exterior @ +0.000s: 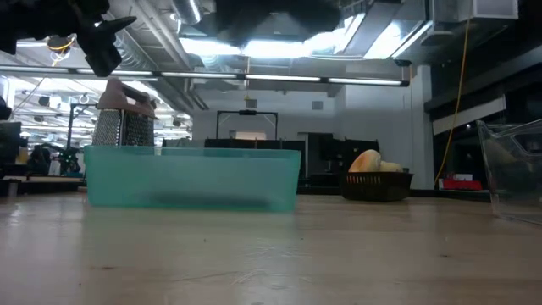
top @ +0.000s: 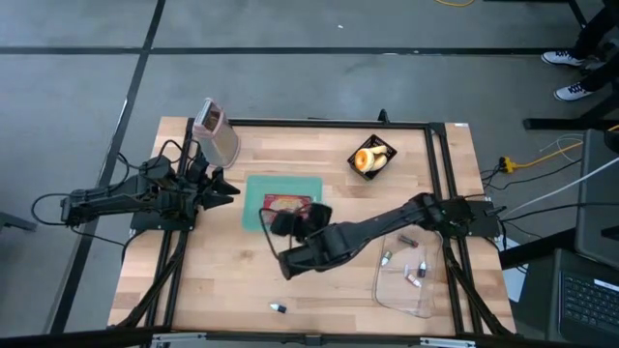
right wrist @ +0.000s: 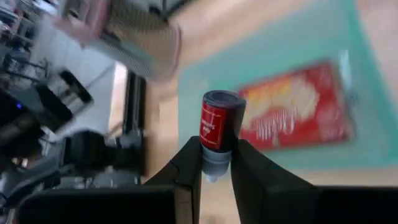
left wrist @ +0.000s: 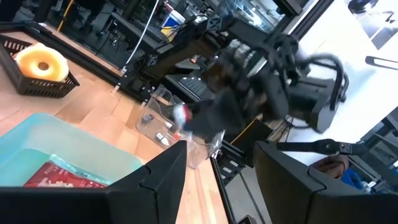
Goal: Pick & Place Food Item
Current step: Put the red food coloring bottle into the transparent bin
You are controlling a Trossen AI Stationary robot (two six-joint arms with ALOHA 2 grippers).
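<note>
Right wrist view: right tool (right wrist: pixel 216 163) grips a red bottle (right wrist: pixel 219 132) above the teal bin (right wrist: pixel 273 74). Left tool (left wrist: pixel 214 174) waits open beside the bin.

High view: overhead, straight down on the whole worktop (top: pixel 319 290). Low view: worktop level, facing across into the room. Wrist views: close, looking past each arm's fingers. Shared by all four views: teal tray (top: pixel 253 203).

A workshop or lab hall: bare concrete floor (top: pixel 77 97), exposed ceiling ducts (exterior: pixel 169 34) with strip lights (exterior: pixel 279 47), cables (top: pixel 542 155) beside the wooden table (top: pixel 329 290).
</note>
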